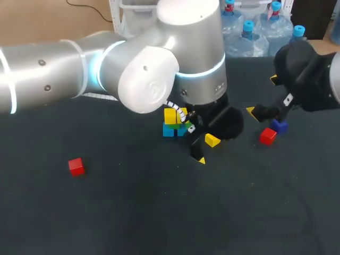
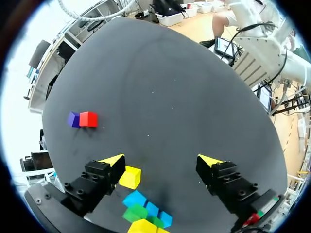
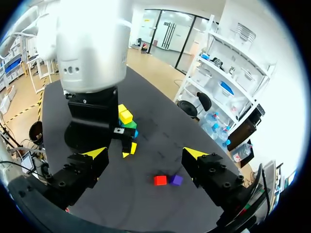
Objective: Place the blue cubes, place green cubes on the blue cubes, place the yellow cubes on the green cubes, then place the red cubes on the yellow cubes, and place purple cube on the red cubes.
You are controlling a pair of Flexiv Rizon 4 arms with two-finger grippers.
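Observation:
A stack of blue, green and yellow cubes (image 1: 172,123) stands mid-table, under my left wrist. My left gripper (image 2: 162,160) is open just past the stack (image 2: 143,213). A loose yellow cube (image 2: 130,177) lies on the table below the open fingers, and both fingers are well clear of it. That cube (image 1: 212,140) also shows in the head view. My right gripper (image 1: 262,95) hangs open and empty at the right, above a red cube (image 1: 268,136) and a purple cube (image 1: 279,126) lying side by side. A second red cube (image 1: 76,167) lies far left.
My left arm's bulky wrist (image 1: 186,58) hides part of the stack from above. In the right wrist view the red cube (image 3: 160,180) and purple cube (image 3: 175,180) lie between its fingers, lower down. Dark table (image 1: 159,212) stretches toward the front.

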